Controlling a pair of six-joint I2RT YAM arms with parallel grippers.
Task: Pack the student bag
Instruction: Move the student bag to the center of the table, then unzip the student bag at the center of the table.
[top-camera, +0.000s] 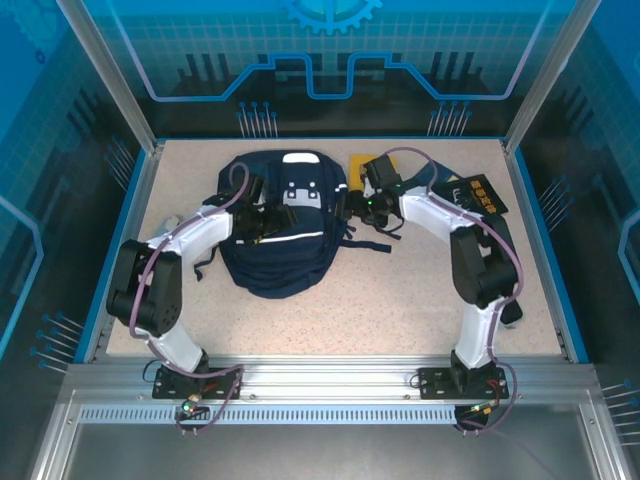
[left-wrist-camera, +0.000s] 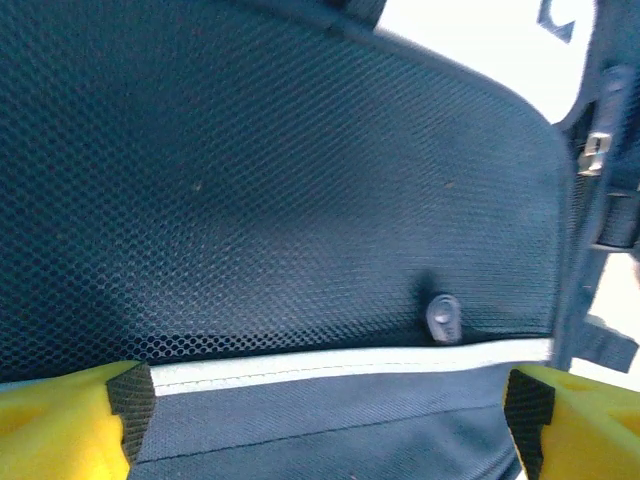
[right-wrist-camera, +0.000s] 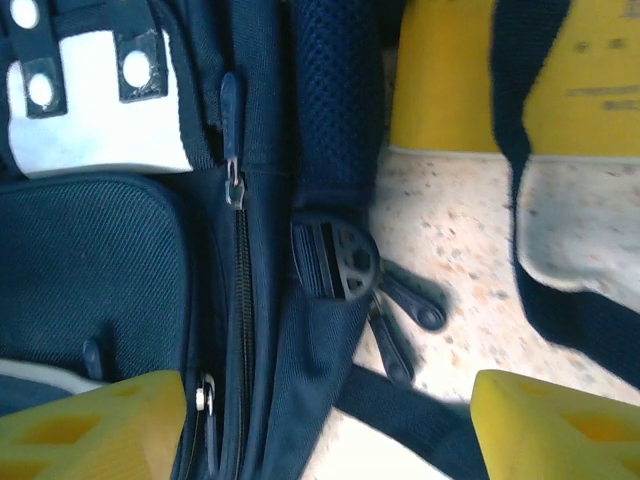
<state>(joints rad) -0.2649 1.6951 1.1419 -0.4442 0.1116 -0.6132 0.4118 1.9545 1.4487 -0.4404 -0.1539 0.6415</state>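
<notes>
Left gripper (left-wrist-camera: 330, 420) hangs spread wide over the bag (top-camera: 280, 255) at frame centre. Right gripper (right-wrist-camera: 325, 430), less wide, sits at the bag's right edge near a yellow booklet (right-wrist-camera: 450, 80). Bare table (top-camera: 380, 310) lies open below. Bag's contents hidden.

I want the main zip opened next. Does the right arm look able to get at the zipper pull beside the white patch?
Probably yes. The right claw hangs open close over the student bag, and the zipper pull lies bare ahead of it, with nothing covering it.
</notes>
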